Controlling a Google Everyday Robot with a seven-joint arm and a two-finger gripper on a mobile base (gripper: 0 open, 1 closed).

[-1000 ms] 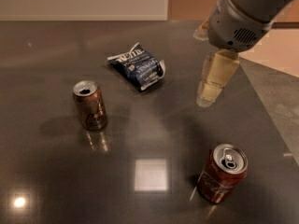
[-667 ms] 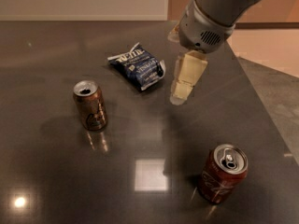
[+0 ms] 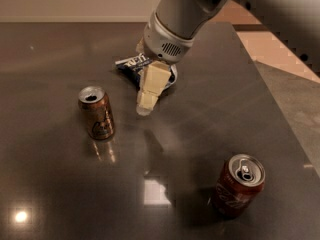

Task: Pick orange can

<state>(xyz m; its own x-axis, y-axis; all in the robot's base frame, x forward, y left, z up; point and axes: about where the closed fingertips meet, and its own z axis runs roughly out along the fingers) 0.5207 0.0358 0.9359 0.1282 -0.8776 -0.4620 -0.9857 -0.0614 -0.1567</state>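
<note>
While the orange can (image 3: 96, 113) stands upright on the dark table (image 3: 45, 194), the gripper (image 3: 144, 107) hangs near its 3 o'clock, not touching it; it is wide open. A blue snack bag (image 3: 131, 64) lies at the gripper's 12 o'clock, and a dark red can (image 3: 237, 185) stands at its 5 o'clock.

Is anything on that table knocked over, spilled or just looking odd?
Nothing much stands out. The orange can and the dark red can both stand upright, with no spill visible. The snack bag at the back is crumpled and partly hidden by the gripper, which hangs beside the orange can, apart from it.
</note>
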